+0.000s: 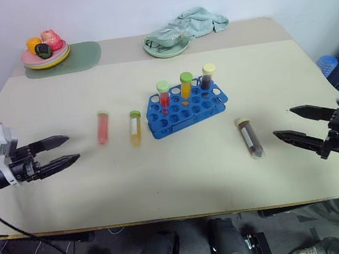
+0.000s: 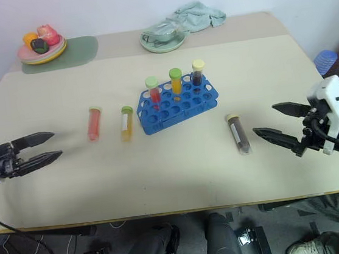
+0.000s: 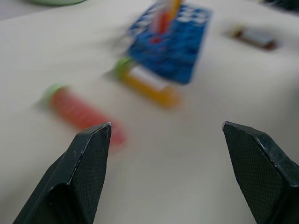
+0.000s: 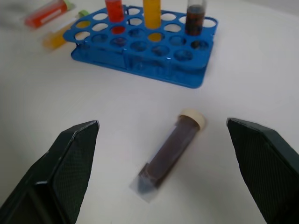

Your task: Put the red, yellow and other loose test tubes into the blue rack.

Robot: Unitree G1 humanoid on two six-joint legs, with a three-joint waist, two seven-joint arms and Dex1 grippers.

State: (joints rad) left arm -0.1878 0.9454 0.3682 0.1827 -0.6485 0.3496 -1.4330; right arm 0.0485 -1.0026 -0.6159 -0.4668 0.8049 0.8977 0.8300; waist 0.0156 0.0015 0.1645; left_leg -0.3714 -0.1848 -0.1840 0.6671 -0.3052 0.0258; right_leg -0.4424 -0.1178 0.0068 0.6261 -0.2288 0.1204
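The blue rack [image 1: 187, 107] stands mid-table with three capped tubes upright in its back row. Three loose test tubes lie flat on the table. The red one [image 1: 103, 127] and the yellow one [image 1: 135, 128] lie left of the rack. The dark brown one [image 1: 250, 137] lies to its right. My left gripper [image 1: 62, 152] hovers open at the table's left, its fingers pointing toward the red tube [image 3: 81, 112] and apart from it. My right gripper [image 1: 293, 124] is open at the right side, facing the brown tube [image 4: 170, 152] with a gap between them.
At the back left a plate [image 1: 46, 57] with toy food sits on a pale green mat [image 1: 85, 56]. At the back centre a pale green plate [image 1: 164, 45] has a crumpled cloth [image 1: 197, 22] beside it. A blue object [image 1: 326, 63] stands past the table's right edge.
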